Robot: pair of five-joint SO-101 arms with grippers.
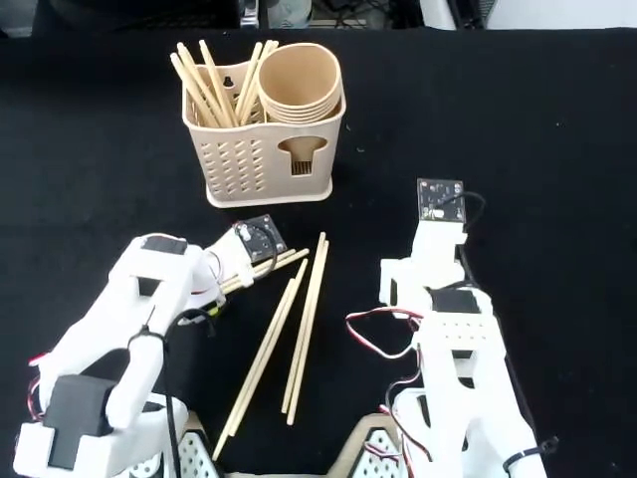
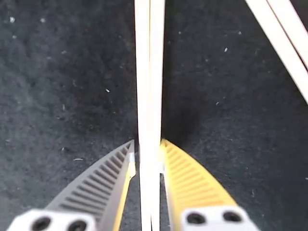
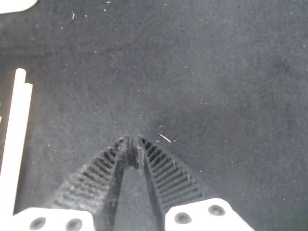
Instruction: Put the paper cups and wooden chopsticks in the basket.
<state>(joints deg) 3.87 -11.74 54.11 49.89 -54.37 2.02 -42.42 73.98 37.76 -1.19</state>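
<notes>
Hidden or cut off: the bases of the left arm [image 1: 119, 349] and right arm [image 1: 458, 368] are cut by the near edge of the high view. From above, the fingers of both grippers are mostly covered by their white bodies. The lower ends of the upright sticks [image 1: 204, 85] are hidden inside the basket [image 1: 261, 164], and the far end of the held pair [image 2: 149, 72] runs out of the left wrist view. A pale corner [image 3: 14, 5] at the edge of the right wrist view cannot be identified.

Task items: the basket is beige, perforated and two-celled, and stands at the far middle of the table [image 1: 537, 129]. A nested stack of tan cups [image 1: 302, 85] fills one cell; the upright sticks fan out of the other. Loose sticks [image 1: 299, 329] lie on the cloth between the arms as two long pale pairs, slanted, with their far ends toward the basket.

Grippers: the left gripper [image 2: 147, 144] is closed onto the held pair – one grey and one yellow finger are pressed against its sides, low over the cloth and just beside the loose sticks. The right gripper [image 3: 131, 144] is closed tip to tip with nothing between, over bare cloth.

Room: black cloth lies open to the right of the basket and around the right arm – the loose sticks are near the table's near edge.
</notes>
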